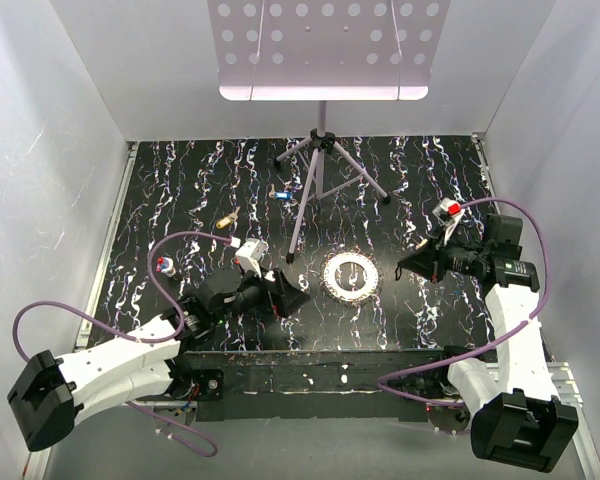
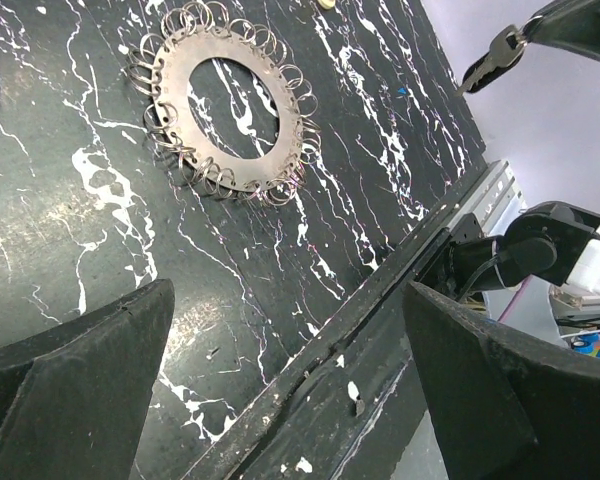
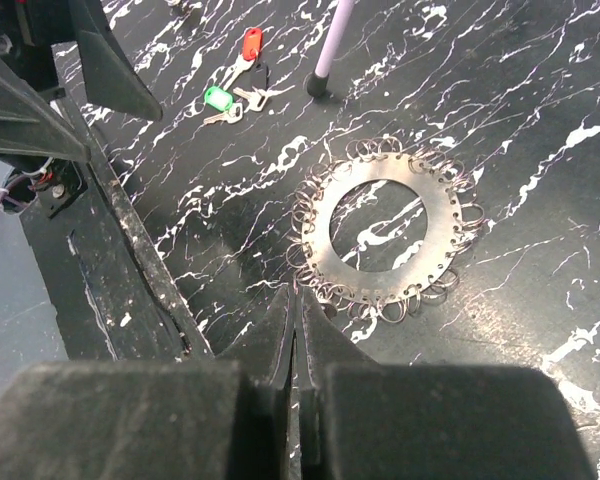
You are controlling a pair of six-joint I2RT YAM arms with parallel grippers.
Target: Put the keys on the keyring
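No key looks threaded yet on the keyring (image 1: pixel 351 273) lying flat between the arms: the right gripper (image 1: pixel 408 266) pinches 1 key (image 2: pixel 490 64) aloft, the left gripper (image 2: pixel 285 340) gapes empty, and other keys (image 3: pixel 217 98) lie loose.

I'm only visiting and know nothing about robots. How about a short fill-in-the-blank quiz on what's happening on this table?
1. The right gripper is shut on a ___.
2. The left gripper holds nothing, its fingers spread wide ___.
3. Beside the red-headed key lies another key, its plastic head coloured ___.
4. The keyring lies ___ on the table, between the two grippers.

Missing words: key; open; green; flat.
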